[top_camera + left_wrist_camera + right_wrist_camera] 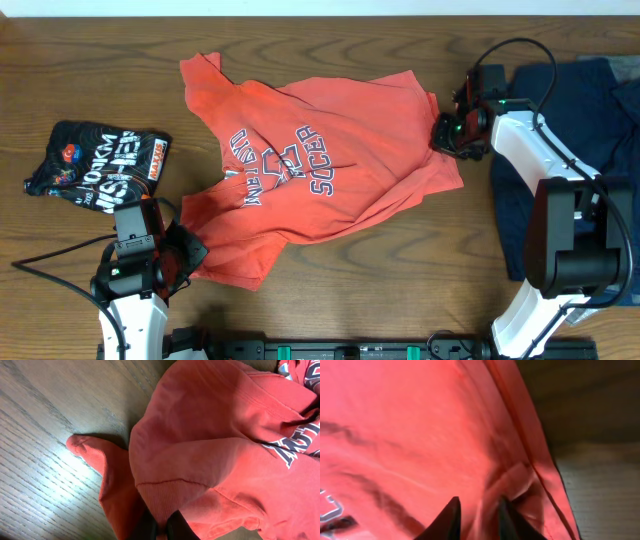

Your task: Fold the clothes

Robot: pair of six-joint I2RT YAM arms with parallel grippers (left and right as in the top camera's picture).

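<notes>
The clothes are one coral-red T-shirt, lying crumpled across the middle of the table with its navy lettering facing up. My left gripper is at the shirt's near-left corner. In the left wrist view it is shut on a pinched ridge of red cloth, with a loose flap trailing onto the wood. My right gripper is at the shirt's right edge. Its fingers stand slightly apart over the red cloth, with a fold of it lying between them; that view is blurred.
A small black shirt with white and orange print lies at the left. Dark navy garments are piled at the right, under the right arm. Bare wooden table shows along the far side and near the front.
</notes>
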